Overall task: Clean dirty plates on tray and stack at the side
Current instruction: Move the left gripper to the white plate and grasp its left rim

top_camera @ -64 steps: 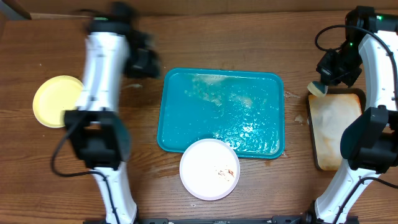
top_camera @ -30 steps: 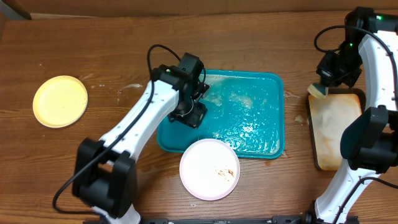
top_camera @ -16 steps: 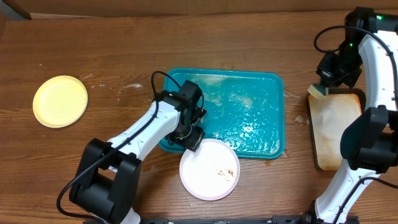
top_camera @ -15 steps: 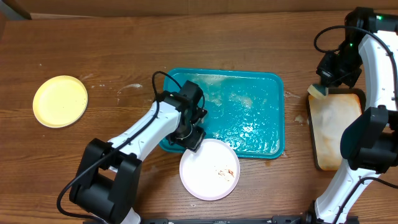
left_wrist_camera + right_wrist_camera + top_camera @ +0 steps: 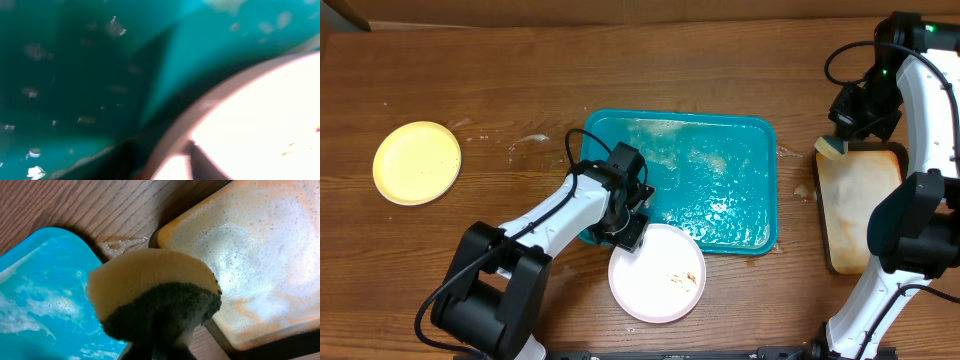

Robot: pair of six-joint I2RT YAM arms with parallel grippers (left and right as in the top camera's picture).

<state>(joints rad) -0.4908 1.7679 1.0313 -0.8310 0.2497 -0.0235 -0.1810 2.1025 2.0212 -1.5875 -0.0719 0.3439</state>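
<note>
Two plates are in view, both round and shallow. The white plate (image 5: 660, 275) lies at the front of the tray (image 5: 772, 180). Its far edge overlaps the tray's front rim and the rest of it is over the wooden table (image 5: 500, 70). It carries a few small brown smears right of its middle. The pale yellow plate (image 5: 417, 162) lies alone on the table, well apart to the left, and looks clean.

There is one teal-blue tray, rectangular with rounded corners and a raised rim. Its floor is wet and shiny, with whitish foam patches toward the far side.

The left gripper (image 5: 629, 228) is at the upper left edge of the white plate. In the left wrist view (which is very blurred) the plate's rim passes between its dark fingers (image 5: 200, 162), but I cannot tell if they already pinch the rim or only stand around it.

At the right side lies one smaller tray (image 5: 860, 200) with a dark rim and a thin whitish-orange foam inside. The right gripper (image 5: 842, 135) hangs over its far left corner, clenched on one sponge (image 5: 150, 285). The sponge has a soft yellow body and a rough dark green face, and it is squeezed between the jaws.
</note>
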